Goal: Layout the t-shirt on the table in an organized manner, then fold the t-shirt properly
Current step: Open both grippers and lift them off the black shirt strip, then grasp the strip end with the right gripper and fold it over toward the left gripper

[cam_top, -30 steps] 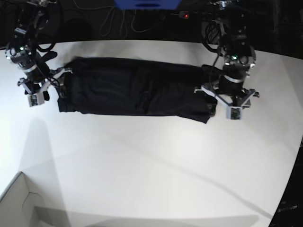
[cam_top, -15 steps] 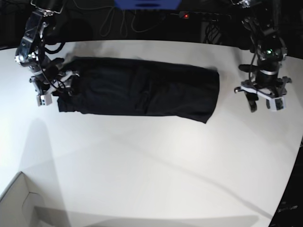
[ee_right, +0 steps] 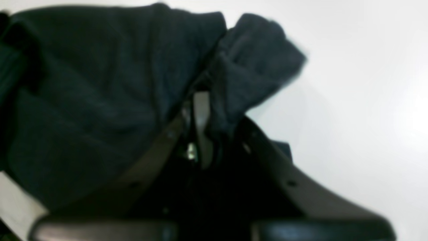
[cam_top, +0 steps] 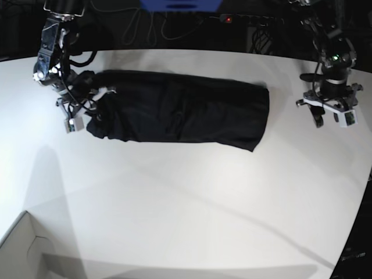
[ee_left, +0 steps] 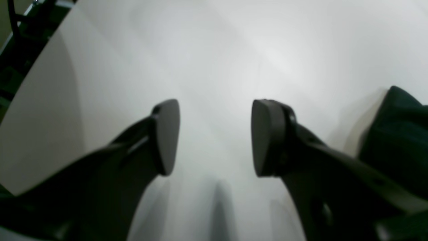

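Note:
The black t-shirt [cam_top: 180,110] lies as a long folded strip across the far half of the white table [cam_top: 186,203]. My right gripper [cam_top: 90,110] is at the strip's left end. In the right wrist view, this gripper [ee_right: 200,107] is shut on a bunched fold of the t-shirt [ee_right: 100,100], with cloth humped up past the fingertips. My left gripper [cam_top: 328,118] hovers over bare table to the right of the strip, apart from it. In the left wrist view it [ee_left: 215,134] stands open and holds nothing, and the t-shirt [ee_left: 401,140] shows only at the right border.
A pale cardboard box corner [cam_top: 23,250] sits at the near left. Cables and a blue object [cam_top: 180,4] lie beyond the table's far edge. The table's curved edge runs down the right side [cam_top: 363,192].
My right gripper has closed on the t-shirt's left end and drawn it inward, bunching that edge. My left arm has moved off the right end, out over bare table, staying open.

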{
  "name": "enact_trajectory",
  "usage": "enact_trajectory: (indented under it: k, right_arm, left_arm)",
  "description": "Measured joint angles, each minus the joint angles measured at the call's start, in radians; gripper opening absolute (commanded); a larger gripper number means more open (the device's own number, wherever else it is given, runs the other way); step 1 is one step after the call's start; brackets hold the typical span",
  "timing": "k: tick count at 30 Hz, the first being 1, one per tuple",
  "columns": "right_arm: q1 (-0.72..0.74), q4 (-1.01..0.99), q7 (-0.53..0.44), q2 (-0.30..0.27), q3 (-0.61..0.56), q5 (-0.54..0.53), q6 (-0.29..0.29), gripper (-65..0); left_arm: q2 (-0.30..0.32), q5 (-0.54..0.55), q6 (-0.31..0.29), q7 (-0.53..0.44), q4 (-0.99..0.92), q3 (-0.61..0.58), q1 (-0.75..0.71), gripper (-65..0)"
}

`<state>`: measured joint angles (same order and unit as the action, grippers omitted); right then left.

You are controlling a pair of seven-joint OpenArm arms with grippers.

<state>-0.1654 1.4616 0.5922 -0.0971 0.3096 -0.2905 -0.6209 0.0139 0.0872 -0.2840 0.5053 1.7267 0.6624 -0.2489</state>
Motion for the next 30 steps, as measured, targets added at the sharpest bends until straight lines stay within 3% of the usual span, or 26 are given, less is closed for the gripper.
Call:
enact_trajectory:
  k: [3,10,18,28,30]
  right_arm:
    - [-0.009,0.013,-0.006,-0.004,-0.028,-0.002,-0.001,-65.0]
    - [-0.051,0.273,0.137,0.001,-0.042,0.059,0.002,-65.0]
    - [-0.043,0.504,0.24,0.016,-0.233,0.052,0.001,-65.0]
    - [-0.011,0.52,0.249,0.077,-0.433,0.052,0.0,-65.0]
    - [0.005,0.52,0.249,0.093,-0.472,0.095,0.001,-65.0]
  left_arm:
    - [0.0,0.0,0.0,-0.001,0.0,-0.003,-0.018,-31.8]
    - [0.0,0.003,0.0,-0.001,-0.024,-0.005,-0.019,-31.8]
    - [0.004,-0.003,0.0,0.001,-0.096,-0.012,-0.008,-31.8]
    - [0.019,-0.008,-0.003,0.007,-0.104,-0.195,-0.002,-32.1]
    - [0.019,-0.007,0.0,0.006,-0.113,-0.222,0.008,-32.1]
